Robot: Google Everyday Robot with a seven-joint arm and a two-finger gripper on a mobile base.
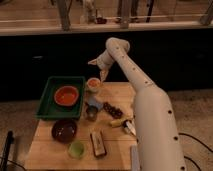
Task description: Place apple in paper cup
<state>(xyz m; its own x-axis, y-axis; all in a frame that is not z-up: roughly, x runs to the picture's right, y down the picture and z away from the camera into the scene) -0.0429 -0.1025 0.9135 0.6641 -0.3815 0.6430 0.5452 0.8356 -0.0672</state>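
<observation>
The off-white paper cup point(93, 86) stands at the back of the wooden table point(50, 150), just right of the green tray. The orange-red apple point(93, 81) sits inside the cup and shows at its rim. My gripper point(98, 69) hangs just above the cup on the white arm, which reaches in from the lower right. It is open, holds nothing, and is apart from the apple.
A green tray point(47, 107) holds an orange bowl point(66, 95). In front are a dark brown bowl point(64, 130), a translucent green cup point(76, 149), a grey metal cup point(91, 111), dark grapes point(112, 110), a yellow item point(116, 122) and a dark bar point(97, 144).
</observation>
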